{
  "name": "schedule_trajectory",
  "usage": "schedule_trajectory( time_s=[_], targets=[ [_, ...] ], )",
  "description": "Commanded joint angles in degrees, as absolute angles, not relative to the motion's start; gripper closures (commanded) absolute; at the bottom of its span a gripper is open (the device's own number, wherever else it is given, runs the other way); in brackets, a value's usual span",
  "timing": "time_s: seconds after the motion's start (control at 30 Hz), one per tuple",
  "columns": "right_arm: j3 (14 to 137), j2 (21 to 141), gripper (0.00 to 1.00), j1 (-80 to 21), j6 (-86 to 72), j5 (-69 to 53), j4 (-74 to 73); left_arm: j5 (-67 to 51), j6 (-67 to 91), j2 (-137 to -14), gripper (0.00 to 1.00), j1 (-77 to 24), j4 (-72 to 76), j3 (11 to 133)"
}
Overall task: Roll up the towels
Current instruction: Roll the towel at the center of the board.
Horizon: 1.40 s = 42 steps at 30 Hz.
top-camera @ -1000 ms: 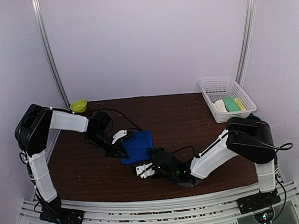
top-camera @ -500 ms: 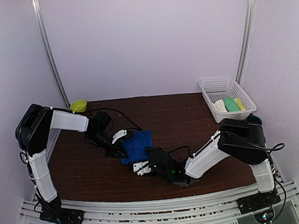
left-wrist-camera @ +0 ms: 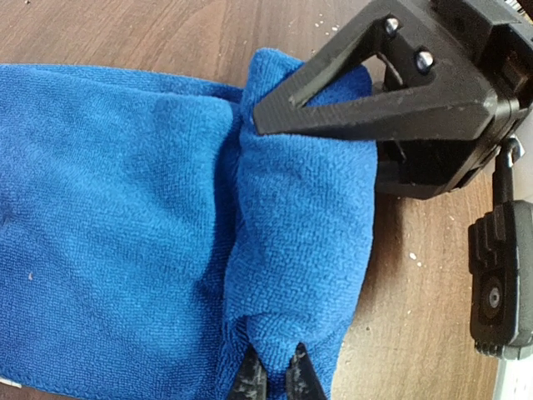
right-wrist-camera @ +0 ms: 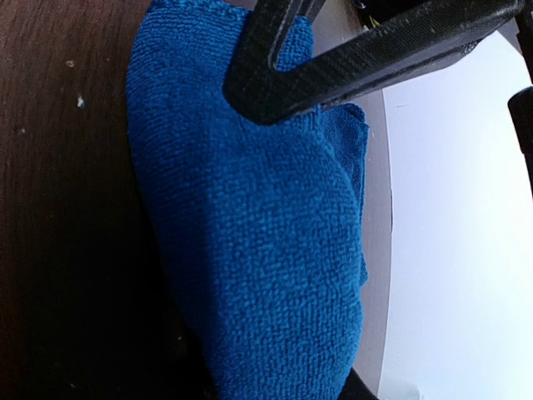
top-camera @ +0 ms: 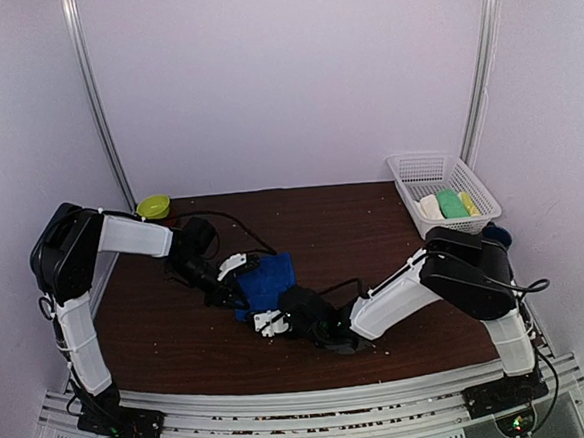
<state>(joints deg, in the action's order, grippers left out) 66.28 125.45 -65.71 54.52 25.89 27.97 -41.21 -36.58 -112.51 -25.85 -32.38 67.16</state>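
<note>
The royal blue towel (top-camera: 272, 277) lies mid-table with its near end rolled into a thick fold (left-wrist-camera: 304, 217). My left gripper (top-camera: 239, 293) is at the roll's left end. Its fingertips (left-wrist-camera: 275, 379) are pinched shut on the cloth. My right gripper (top-camera: 264, 321) holds the roll's other end, with a black finger (left-wrist-camera: 375, 100) lying over the cloth. In the right wrist view the roll (right-wrist-camera: 258, 233) fills the space between its jaws, and the left gripper's black finger (right-wrist-camera: 350, 62) is at the far end. A cream-white bundle (top-camera: 430, 207) lies in the basket. I cannot tell if it is the white towel.
A white mesh basket (top-camera: 406, 167) at the back right holds the cream bundle with a green and a yellow item. A small green bowl (top-camera: 153, 206) sits at the back left. Black cables (top-camera: 234, 226) trail over the brown table behind the towel.
My right gripper has moved left and farther onto the towel's near end, which is now bunched into a roll. The left gripper has barely moved.
</note>
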Motion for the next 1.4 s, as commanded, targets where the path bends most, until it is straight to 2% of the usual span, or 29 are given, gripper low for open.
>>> schedule_trajectory(
  time_s=[0.0,0.03,0.13,0.33,0.47,0.6,0.73,1.03,1.17,1.37],
  targets=[
    [68.21,126.14,0.73,-65.30,51.06,21.29,18.16,-32.99,-37.51,-115.83,1.00,-24.39,-37.78,65.83],
    [68.61,125.80,0.75,-65.20,50.27,20.15,16.79,-32.96,-37.48,-115.52,0.99,-24.25,-37.79,65.83],
    [69.89,124.57,0.83,-64.70,47.60,16.03,12.30,-32.94,-37.77,-114.01,0.86,-23.92,-37.77,65.74],
    [74.08,122.96,0.91,-63.89,41.22,6.62,0.35,-31.35,-38.05,-107.98,0.42,-23.11,-35.55,63.90],
    [77.42,122.71,0.95,-63.55,38.22,0.66,-7.67,-30.32,-38.03,-102.98,0.26,-21.85,-32.88,61.56],
    [80.46,123.42,0.95,-63.40,36.21,-4.79,-14.71,-29.42,-38.34,-96.21,0.17,-20.65,-27.64,56.98],
    [85.09,125.41,0.94,-62.85,34.20,-10.77,-21.63,-28.99,-40.12,-88.50,0.14,-20.48,-20.39,49.44],
    [101.41,133.79,0.90,-62.19,29.47,-22.20,-42.66,-25.84,-49.65,-71.60,0.15,-20.47,-0.40,28.73],
    [106.86,137.03,0.88,-61.90,28.73,-26.11,-48.64,-27.74,-53.33,-63.98,0.15,-20.45,1.65,22.37],
    [113.78,141.51,0.86,-60.36,25.65,-30.37,-53.41,-32.51,-57.45,-58.66,0.13,-20.45,-4.59,21.38]
  ],
)
